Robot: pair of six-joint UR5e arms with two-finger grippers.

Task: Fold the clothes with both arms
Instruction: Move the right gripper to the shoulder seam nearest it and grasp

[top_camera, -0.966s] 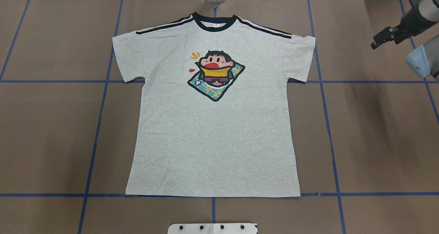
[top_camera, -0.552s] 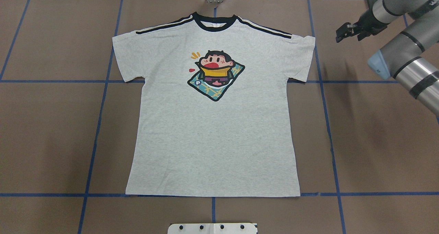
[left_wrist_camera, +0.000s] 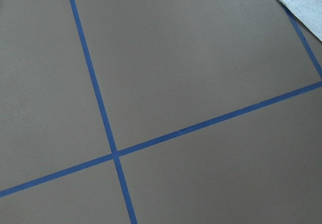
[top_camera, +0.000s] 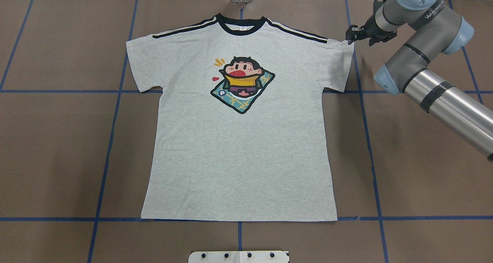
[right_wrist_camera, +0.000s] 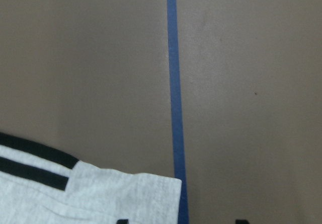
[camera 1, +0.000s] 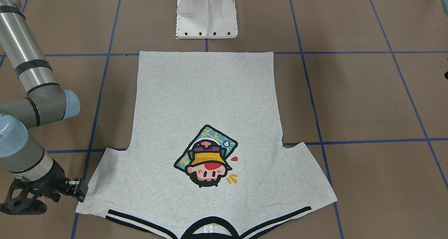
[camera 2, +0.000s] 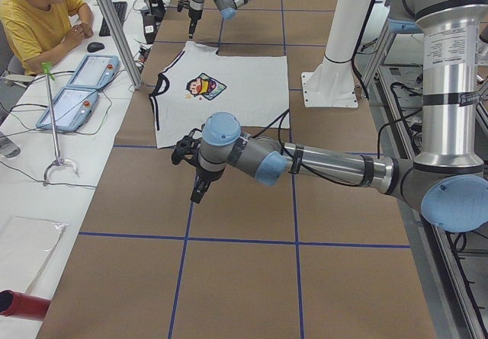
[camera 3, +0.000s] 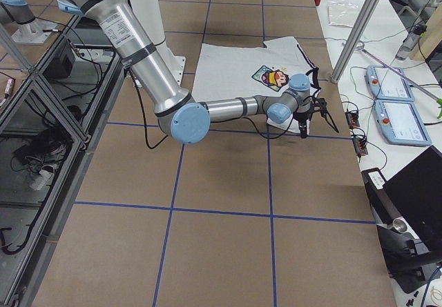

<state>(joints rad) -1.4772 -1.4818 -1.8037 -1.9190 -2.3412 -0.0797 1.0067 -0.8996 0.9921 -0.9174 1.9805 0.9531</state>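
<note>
The T-shirt (top_camera: 238,159) is soft, matt heather-grey cloth. Matt brown paper covers the table (top_camera: 57,147), crossed by blue tape (top_camera: 108,155). The right arm (top_camera: 458,109) is glossy metal.

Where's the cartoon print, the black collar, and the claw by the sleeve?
cartoon print (top_camera: 242,67): overhead view, the character's face.
black collar (top_camera: 241,32): overhead view, front of neckband.
right gripper (top_camera: 351,36): overhead view, midway between its fingertips.

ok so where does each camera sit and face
Front-facing: across the table, facing the pedestal; T-shirt collar nearest, right claw by sleeve.
Overhead: behind the robot, looking down; right arm enters right.
Exterior left: table's left end; left arm near, left claw above table.
Exterior right: opposite end; right arm near.
Left wrist: down on table, shirt corner; no claw.
Right wrist: down on sleeve corner, open fingertips.
All show the T-shirt.
</note>
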